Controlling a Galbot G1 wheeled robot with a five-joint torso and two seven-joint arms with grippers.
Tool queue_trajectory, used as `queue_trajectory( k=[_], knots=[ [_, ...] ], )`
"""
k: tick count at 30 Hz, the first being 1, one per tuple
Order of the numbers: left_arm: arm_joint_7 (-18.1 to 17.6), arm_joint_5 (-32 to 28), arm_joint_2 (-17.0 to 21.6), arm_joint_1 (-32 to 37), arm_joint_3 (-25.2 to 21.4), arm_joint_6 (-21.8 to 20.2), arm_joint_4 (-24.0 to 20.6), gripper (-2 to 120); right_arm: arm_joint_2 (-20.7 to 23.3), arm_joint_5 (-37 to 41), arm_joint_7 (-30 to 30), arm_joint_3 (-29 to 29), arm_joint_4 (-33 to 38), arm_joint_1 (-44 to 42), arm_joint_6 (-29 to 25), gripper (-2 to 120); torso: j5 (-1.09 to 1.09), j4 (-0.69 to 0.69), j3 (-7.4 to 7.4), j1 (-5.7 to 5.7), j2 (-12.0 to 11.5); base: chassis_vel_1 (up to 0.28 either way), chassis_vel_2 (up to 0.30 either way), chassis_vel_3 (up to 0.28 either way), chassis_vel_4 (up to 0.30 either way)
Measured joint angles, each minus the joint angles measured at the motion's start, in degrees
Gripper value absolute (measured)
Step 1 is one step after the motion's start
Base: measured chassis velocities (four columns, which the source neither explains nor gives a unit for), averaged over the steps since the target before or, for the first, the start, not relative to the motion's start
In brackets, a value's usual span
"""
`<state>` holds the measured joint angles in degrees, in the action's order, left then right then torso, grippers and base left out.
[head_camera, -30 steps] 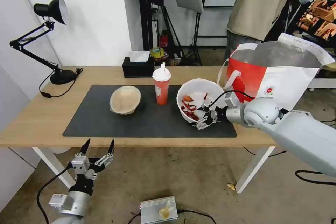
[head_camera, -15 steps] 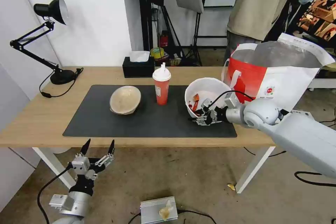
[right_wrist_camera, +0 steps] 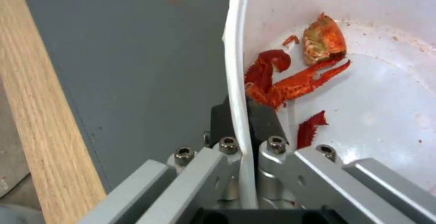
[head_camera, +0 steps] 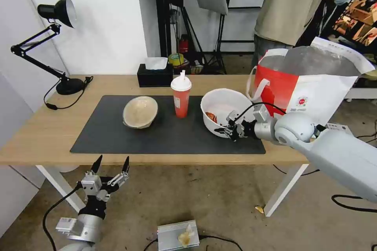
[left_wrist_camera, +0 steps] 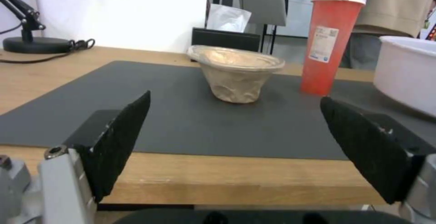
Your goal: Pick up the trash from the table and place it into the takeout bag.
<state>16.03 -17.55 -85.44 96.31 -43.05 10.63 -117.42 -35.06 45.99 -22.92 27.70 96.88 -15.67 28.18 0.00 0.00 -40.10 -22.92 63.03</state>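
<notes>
While the long table [head_camera: 47, 133] spans my head view from nine to three o'clock, its dark grey mat [head_camera: 165, 137] carries all three pieces of trash. The takeout bag [head_camera: 314, 86] stands open at about two o'clock, at the table's far right end, foil lining showing, just beside the white bowl [head_camera: 220, 104]. I have the right gripper [head_camera: 229, 128] clamped narrow on that bowl's near rim, one finger inside the wall and one outside; my right wrist view shows the rim [right_wrist_camera: 236, 81] pinched between the pads, with red shell scraps [right_wrist_camera: 291, 81] lying in the bowl just past them. The bowl sits tilted at the mat's right end. The beige bowl [head_camera: 140, 111] rests upright around nine o'clock from centre, the red cup [head_camera: 181, 96] standing between the two bowls, apart from both. My left gripper [head_camera: 110, 165] hangs at seven o'clock, below the table's front edge, fingers spread wide around nothing.
</notes>
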Motion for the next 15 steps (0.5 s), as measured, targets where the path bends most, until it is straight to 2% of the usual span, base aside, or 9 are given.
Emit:
queue_trajectory(
  k=[15],
  knots=[
    [0.08, 0.03, 0.05, 0.27, -0.08, 0.0, -0.21, 100, 1.36, 0.26, 0.0, -0.26, 3.13, 1.6, 0.0, 0, 0.0, 0.0, 0.0, 0.0, 0.0, 0.0, 0.0, 0.0, 0.0]
  ],
)
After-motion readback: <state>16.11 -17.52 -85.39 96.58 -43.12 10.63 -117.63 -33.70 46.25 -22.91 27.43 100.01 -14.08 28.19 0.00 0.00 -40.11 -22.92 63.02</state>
